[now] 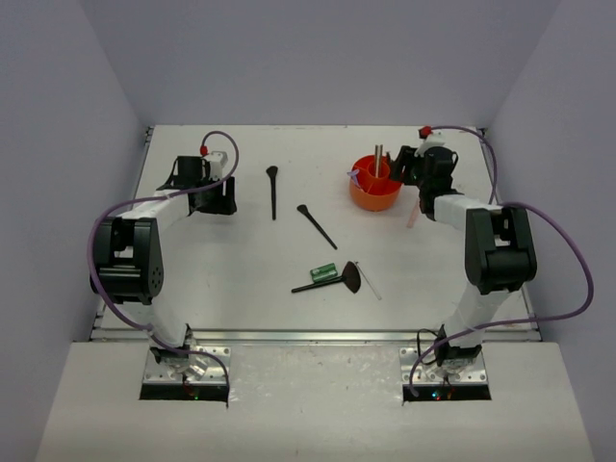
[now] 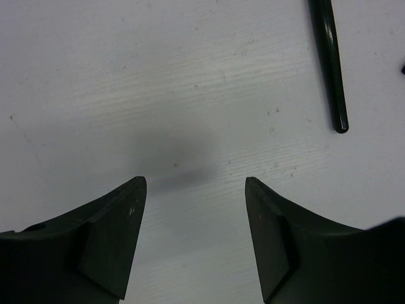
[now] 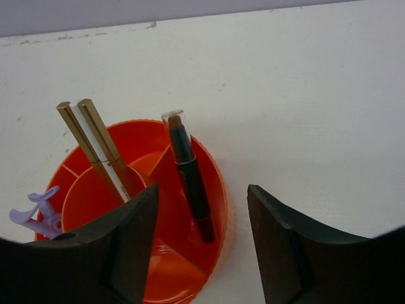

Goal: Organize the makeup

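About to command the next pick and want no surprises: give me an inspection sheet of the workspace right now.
Surface: white table, no spills seen.
Job's things: in the orange cup, two tan sticks, a brown stick, a lilac tool; loose on the table, left black brush, slanted black brush, fan brush, green tube, thin pale stick, pink stick right of the cup.
Clutter: nothing seen.
Pincers: left pincer open over bare table; right pincer open over the cup.
Cables: purple cables looped at both sides, none lying on any item.
Surroundings: plain walls on three sides.
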Motion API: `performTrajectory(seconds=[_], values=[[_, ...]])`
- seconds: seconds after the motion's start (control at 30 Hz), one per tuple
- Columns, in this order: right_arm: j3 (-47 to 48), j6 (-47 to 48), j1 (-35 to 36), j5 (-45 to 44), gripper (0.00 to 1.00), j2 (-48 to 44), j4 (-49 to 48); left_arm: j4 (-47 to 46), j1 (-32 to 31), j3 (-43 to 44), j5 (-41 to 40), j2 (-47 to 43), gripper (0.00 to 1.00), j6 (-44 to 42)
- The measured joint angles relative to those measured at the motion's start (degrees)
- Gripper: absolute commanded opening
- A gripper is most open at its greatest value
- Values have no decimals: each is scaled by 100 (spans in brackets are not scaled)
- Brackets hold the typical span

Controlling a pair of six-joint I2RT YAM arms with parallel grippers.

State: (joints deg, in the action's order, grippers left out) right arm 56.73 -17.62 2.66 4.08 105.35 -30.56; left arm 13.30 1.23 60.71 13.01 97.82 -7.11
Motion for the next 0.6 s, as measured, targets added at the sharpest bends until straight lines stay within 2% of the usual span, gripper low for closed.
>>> performTrajectory(seconds=[0.13,0.2,0.37,0.47,0.6], values=[[-67,-35,0,-88,77,-493,248,0,3,0,16,1,62,6],[-66,-52,0,-244,81,-862,478,-11,8,0,32,0,62,8],[309,-248,-22,-792,82,-1515,1685,-19,11,-2,66,0,62,8],[746,-511,-116,-1187,80,-1472,2725,-34,11,-13,90,0,62,8],[932,-992,-430,-1506,74,-1037,3673,-65,11,-72,130,-2,62,8]])
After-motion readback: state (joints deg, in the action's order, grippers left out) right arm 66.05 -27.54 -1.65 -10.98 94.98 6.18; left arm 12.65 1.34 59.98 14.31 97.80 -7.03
